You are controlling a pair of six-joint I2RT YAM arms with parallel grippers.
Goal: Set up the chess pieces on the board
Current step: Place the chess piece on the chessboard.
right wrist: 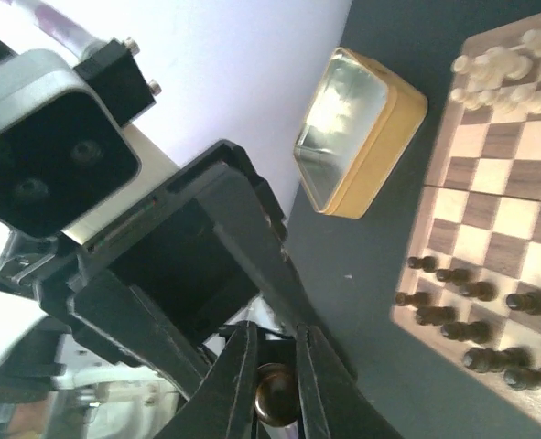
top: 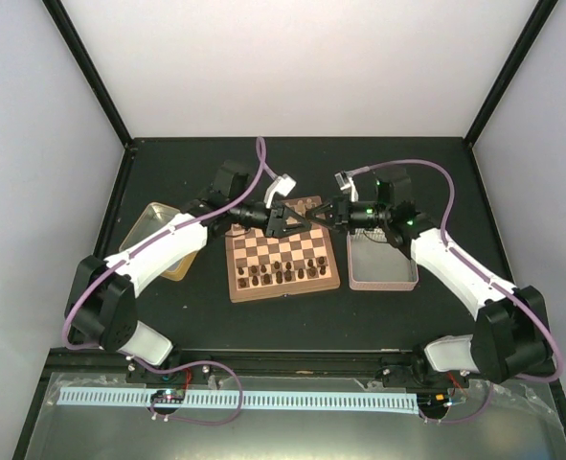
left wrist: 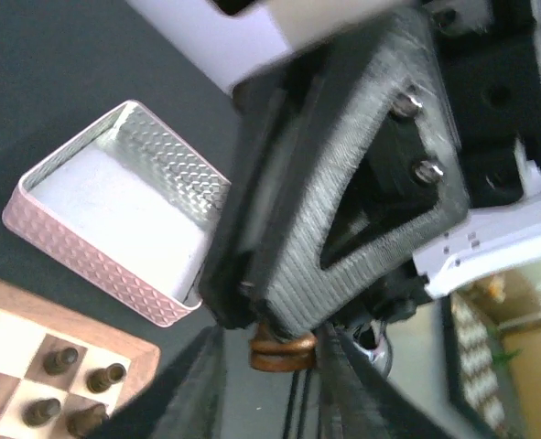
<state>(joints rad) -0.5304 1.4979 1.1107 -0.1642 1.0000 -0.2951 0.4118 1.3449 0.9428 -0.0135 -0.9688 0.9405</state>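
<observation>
The left arm (top: 163, 244) and right arm (top: 452, 261) wear white shells between bulky black joints, each trailed by a purple cable (top: 89, 287). Small green lights (top: 371, 206) glow on the right wrist. The frame (left wrist: 320, 201) of the right gripper (right wrist: 275, 357) is ribbed dark grey, triangular, with two silver screws (left wrist: 407, 105). The left wrist camera (right wrist: 55, 151) is a grey box with dark lenses.

No legible text anywhere

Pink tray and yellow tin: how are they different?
The pink tray has bumpy, patterned walls, but the yellow tin has smooth walls. The pink tray lies to the right of the board, and the yellow tin lies to its left, partly under an arm. Both are shallow, shiny inside, and sit on the dark table.
</observation>
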